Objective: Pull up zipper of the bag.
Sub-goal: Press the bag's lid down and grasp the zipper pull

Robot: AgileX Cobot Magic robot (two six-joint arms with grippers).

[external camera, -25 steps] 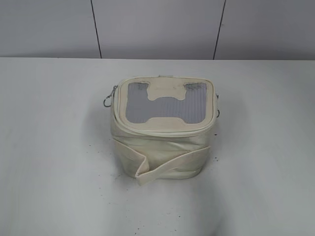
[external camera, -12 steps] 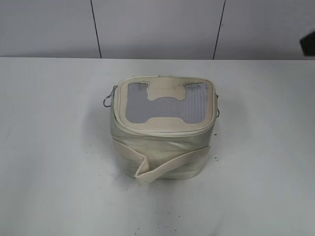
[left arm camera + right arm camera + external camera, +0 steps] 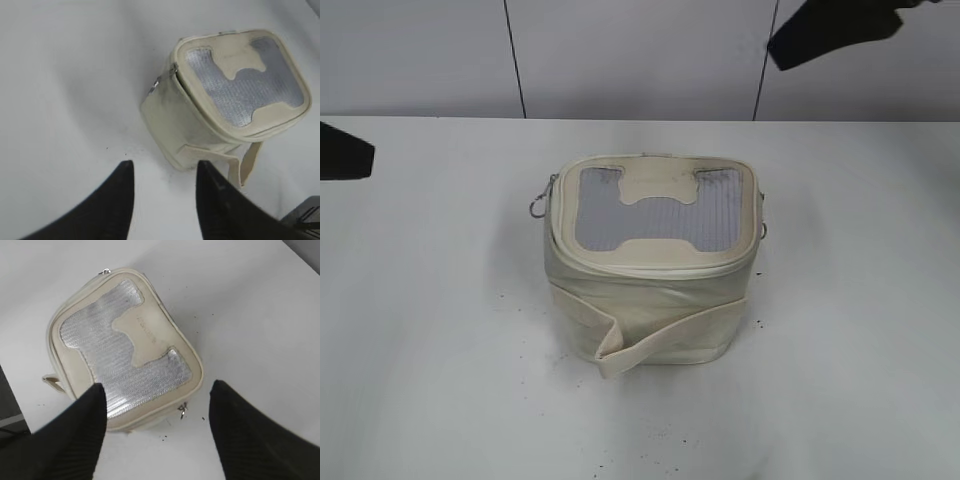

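The cream-white bag (image 3: 650,300) stands upright in the middle of the white table, its wide strap wrapped round the body. The zipper (image 3: 650,268) runs round the lid rim, with a silver ring pull on the left side (image 3: 537,208) and one on the right (image 3: 762,230). My left gripper (image 3: 345,150) is at the left edge, far from the bag. In the left wrist view it (image 3: 164,167) is open and empty, short of the bag (image 3: 180,125). My right gripper (image 3: 830,35) is high at the back right. In the right wrist view it (image 3: 157,386) is open above the bag (image 3: 75,375), near one pull (image 3: 183,410).
The white table (image 3: 440,380) carries small dark specks around the bag. A grey panelled wall (image 3: 640,60) runs behind the table. A dark object (image 3: 305,217) shows at the lower right corner of the left wrist view.
Both arms have come into the exterior view, the left from the left edge and the right further in from the upper right. The bag has not moved.
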